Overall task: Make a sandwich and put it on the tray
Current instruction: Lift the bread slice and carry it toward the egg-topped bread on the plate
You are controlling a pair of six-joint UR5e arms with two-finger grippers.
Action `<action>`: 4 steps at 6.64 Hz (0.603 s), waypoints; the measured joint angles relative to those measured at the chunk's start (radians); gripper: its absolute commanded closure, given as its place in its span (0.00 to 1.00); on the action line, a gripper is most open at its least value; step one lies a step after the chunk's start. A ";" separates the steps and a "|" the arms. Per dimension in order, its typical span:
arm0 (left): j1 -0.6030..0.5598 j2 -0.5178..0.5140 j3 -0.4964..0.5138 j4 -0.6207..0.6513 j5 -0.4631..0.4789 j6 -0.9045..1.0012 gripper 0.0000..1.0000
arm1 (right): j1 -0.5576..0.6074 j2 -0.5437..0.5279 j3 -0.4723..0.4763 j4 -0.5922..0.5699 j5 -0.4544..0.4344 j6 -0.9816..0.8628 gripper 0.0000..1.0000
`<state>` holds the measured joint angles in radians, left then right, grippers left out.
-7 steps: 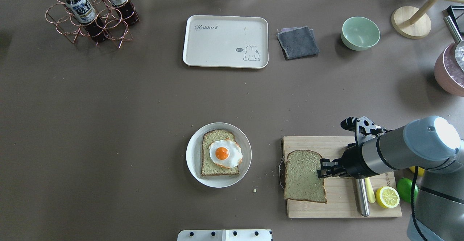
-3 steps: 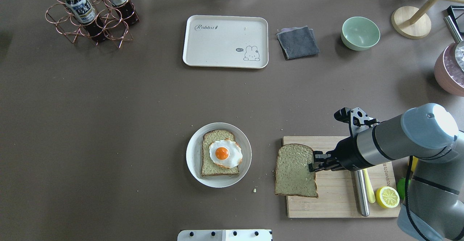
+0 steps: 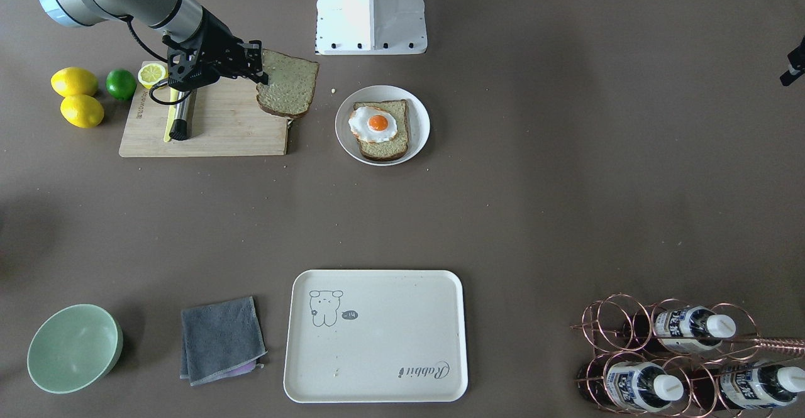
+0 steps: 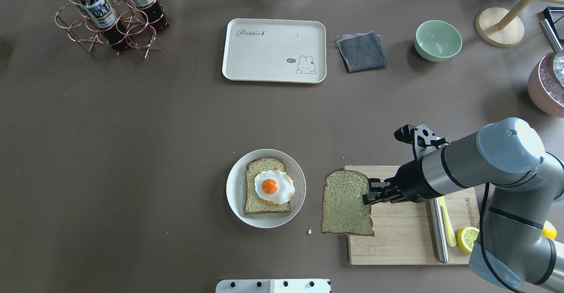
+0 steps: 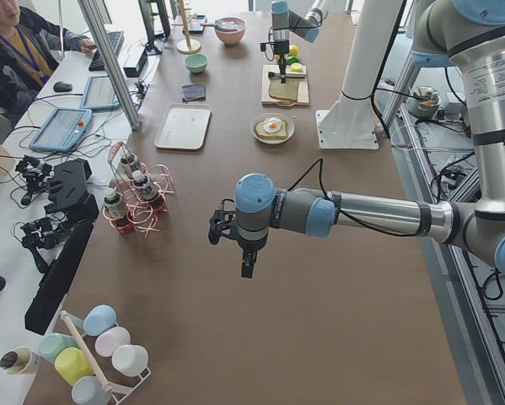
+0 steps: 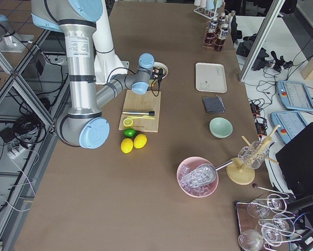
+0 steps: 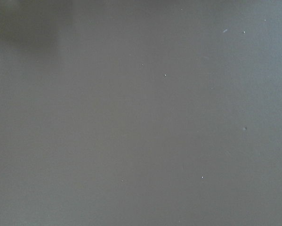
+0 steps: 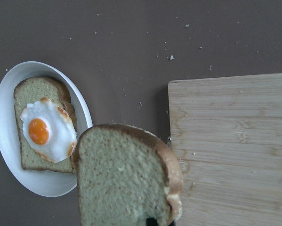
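The second bread slice [image 4: 343,202] is gripped by its right edge in the right gripper [image 4: 366,197], jaws clamped tight. It is held in the air over the left end of the cutting board [image 4: 410,244], overhanging toward the round plate [image 4: 230,191]. On that plate, just to the left, the first slice [image 4: 255,207] is laid flat with the fried egg [image 4: 274,186] set on top. The tray [image 4: 264,59] is seen well apart, at the far side of the table. The left gripper [image 5: 246,270] is hung over the brown tabletop [image 7: 141,113] well off to the left; whether it is parted or closed cannot be told.
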<state>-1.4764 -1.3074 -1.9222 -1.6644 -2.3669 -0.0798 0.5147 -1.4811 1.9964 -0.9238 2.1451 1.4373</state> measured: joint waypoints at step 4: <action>0.001 0.000 0.000 0.000 0.000 0.000 0.02 | -0.002 0.087 -0.047 -0.002 -0.002 0.002 1.00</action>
<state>-1.4757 -1.3072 -1.9221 -1.6644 -2.3669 -0.0798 0.5126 -1.3944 1.9489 -0.9261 2.1430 1.4388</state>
